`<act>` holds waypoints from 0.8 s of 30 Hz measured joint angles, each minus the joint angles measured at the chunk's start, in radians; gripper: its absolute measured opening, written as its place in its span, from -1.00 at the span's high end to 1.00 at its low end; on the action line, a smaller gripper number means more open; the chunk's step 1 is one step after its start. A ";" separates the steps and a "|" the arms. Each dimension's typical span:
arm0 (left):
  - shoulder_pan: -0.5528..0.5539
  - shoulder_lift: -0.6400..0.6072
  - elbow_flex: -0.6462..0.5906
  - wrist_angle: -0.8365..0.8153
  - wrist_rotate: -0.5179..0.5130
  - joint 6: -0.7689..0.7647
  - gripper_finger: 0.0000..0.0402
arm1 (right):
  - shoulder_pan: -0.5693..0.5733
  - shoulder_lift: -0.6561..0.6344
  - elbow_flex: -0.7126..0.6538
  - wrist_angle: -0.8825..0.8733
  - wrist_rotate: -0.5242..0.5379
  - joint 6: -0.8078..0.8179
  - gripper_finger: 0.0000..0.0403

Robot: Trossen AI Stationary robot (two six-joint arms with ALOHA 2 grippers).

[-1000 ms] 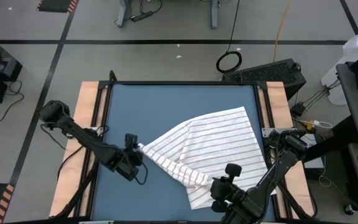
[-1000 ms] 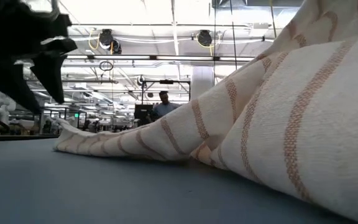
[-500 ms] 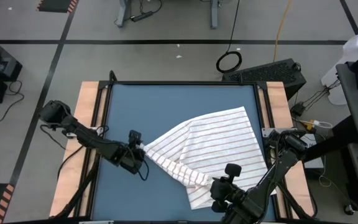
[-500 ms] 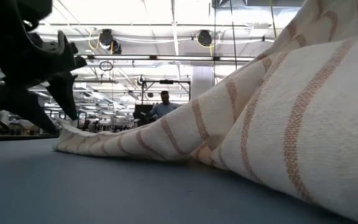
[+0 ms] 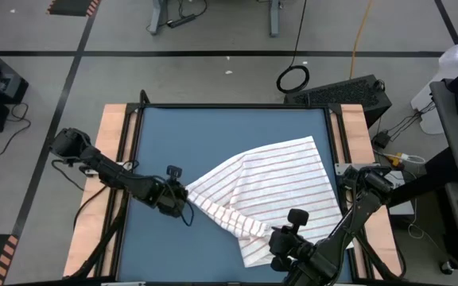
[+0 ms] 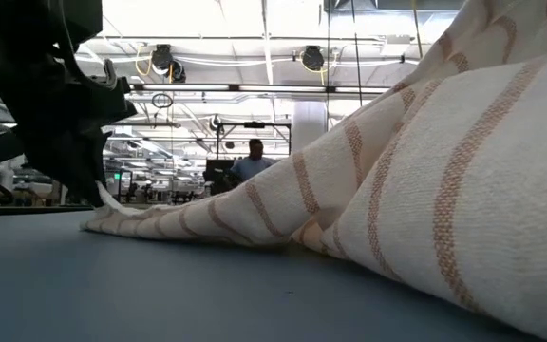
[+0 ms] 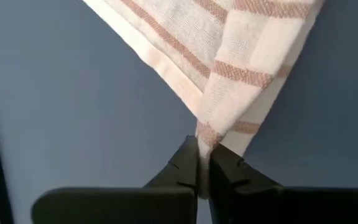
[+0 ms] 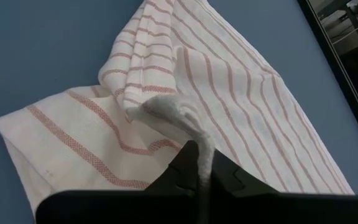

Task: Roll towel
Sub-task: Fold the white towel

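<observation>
The towel (image 5: 269,179), white with thin reddish stripes, lies crumpled over the right half of the blue table (image 5: 213,135). My left gripper (image 5: 182,191) is low at the towel's left corner, shut on it; the low view shows it as the dark shape (image 6: 74,142) over that corner. My right gripper (image 5: 277,238) is near the table's front edge, shut on a raised bunch of the towel (image 8: 229,81). In the low view the towel (image 6: 397,190) slopes up toward the right. My left gripper pinches the tip of the towel's left corner (image 7: 205,135) between its two fingers, where the cloth is folded into more than one layer. The fingers slant down from the table's left. The corner sits at the tabletop and the cloth beyond lies slack. My right gripper pinches a bunched fold (image 8: 179,118) of the towel near its near edge, slanting down from the table's near right. The fold is held above the table. The cloth drapes from it down to the tabletop.
Bare blue tabletop lies left of and beyond the towel. Wooden rails (image 5: 118,143) run along both sides of the table. In the low view a person (image 6: 254,157) stands far off in the room behind.
My left gripper has come down and a little toward the table's right, onto the towel's left corner, and has shut on it. The towel itself has kept its shape. My right gripper has kept still.
</observation>
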 joint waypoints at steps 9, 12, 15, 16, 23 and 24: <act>-0.031 -0.055 0.027 -0.063 -0.069 -0.219 0.94 | 0.013 0.000 0.000 0.051 -0.014 0.006 1.00; -0.041 -0.077 0.027 -0.072 -0.072 -0.360 0.94 | 0.031 0.000 -0.013 0.118 -0.027 0.015 1.00; -0.061 -0.080 0.027 -0.057 -0.071 -0.450 0.94 | 0.050 0.000 -0.040 0.177 -0.028 0.029 1.00; -0.071 -0.080 0.027 -0.055 -0.071 -0.454 0.94 | 0.055 0.000 -0.055 0.203 -0.028 0.029 1.00; -0.132 -0.080 0.027 -0.026 0.036 -0.430 0.94 | 0.084 0.000 -0.186 0.375 -0.028 0.054 1.00; -0.138 -0.080 0.027 -0.026 0.047 -0.437 0.94 | 0.090 0.000 -0.207 0.405 -0.026 0.052 1.00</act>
